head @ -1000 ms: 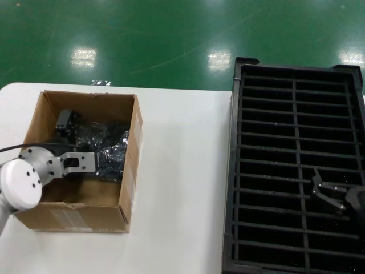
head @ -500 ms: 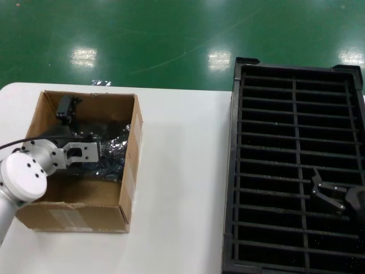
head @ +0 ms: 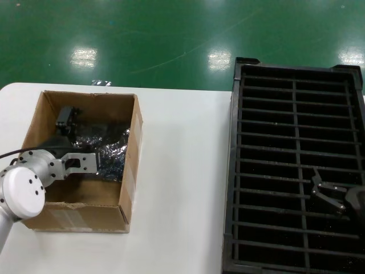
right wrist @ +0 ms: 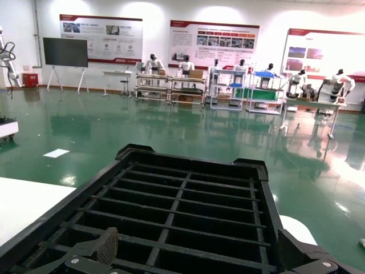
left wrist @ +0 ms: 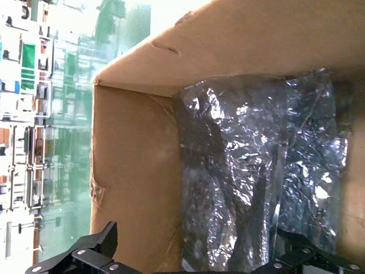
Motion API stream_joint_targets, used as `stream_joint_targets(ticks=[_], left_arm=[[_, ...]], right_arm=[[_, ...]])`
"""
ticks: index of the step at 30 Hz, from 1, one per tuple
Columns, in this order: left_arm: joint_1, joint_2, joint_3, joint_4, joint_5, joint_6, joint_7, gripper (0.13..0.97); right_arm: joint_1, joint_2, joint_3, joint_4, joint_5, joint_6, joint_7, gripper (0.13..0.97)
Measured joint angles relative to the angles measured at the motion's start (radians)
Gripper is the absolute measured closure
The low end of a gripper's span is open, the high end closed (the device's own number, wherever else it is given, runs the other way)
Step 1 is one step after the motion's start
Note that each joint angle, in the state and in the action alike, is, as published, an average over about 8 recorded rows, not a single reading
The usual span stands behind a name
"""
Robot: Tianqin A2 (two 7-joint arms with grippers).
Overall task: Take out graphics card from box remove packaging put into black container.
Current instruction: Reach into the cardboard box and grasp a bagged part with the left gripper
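The brown box (head: 74,214) stands on the left of the white table. Inside it lies the crinkled shiny packaging (head: 113,153), and a dark shape shows through the packaging (left wrist: 239,171); the graphics card itself is not plainly seen. My left gripper (head: 72,129) reaches down into the box, open, with one fingertip beside the bag and the other over it, and the left gripper (left wrist: 197,251) holds nothing. My right gripper (head: 328,194) hovers open over the near right part of the black container (head: 295,148), where the right gripper (right wrist: 197,251) spans the container's empty slots (right wrist: 188,188).
The white table (head: 182,171) separates the box from the tray. A small shiny scrap (head: 101,83) lies at the table's far edge behind the box. Green floor lies beyond.
The left gripper rose toward the box's far wall half a second ago and has come back nearer. The bag shifted slightly. The right arm has not moved.
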Motion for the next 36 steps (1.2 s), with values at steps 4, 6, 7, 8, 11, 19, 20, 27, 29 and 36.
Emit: stream_joint_targets(ticks=[4,6,7,8,11,19,20,27,29,36], left_arm=[[0.016,0.002,-0.018,-0.013,0.026,0.001,-0.016,0.238],[0.023,0.004,-0.027,-0.019,0.036,0.000,-0.021,0.250],[0.026,0.004,-0.031,-0.023,0.041,0.000,-0.024,0.270],[0.030,0.005,-0.035,-0.026,0.046,0.001,-0.027,0.289],[0.039,0.006,-0.047,-0.036,0.059,0.003,-0.034,0.349],[0.058,0.008,-0.072,-0.057,0.085,0.013,-0.049,0.436],[0.060,0.008,-0.075,-0.060,0.087,0.014,-0.050,0.463],[0.074,0.007,-0.090,-0.081,0.102,0.025,-0.060,0.625],[0.078,0.006,-0.094,-0.087,0.106,0.028,-0.063,0.669],[0.095,0.001,-0.111,-0.114,0.124,0.041,-0.075,0.802]], right_arm=[[0.000,0.000,0.000,0.000,0.000,0.000,0.000,0.129],[0.000,0.000,0.000,0.000,0.000,0.000,0.000,0.129],[0.000,0.000,0.000,0.000,0.000,0.000,0.000,0.129],[0.000,0.000,0.000,0.000,0.000,0.000,0.000,0.129],[0.000,0.000,0.000,0.000,0.000,0.000,0.000,0.129],[0.000,0.000,0.000,0.000,0.000,0.000,0.000,0.129],[0.000,0.000,0.000,0.000,0.000,0.000,0.000,0.129],[0.000,0.000,0.000,0.000,0.000,0.000,0.000,0.129],[0.000,0.000,0.000,0.000,0.000,0.000,0.000,0.129],[0.000,0.000,0.000,0.000,0.000,0.000,0.000,0.129]])
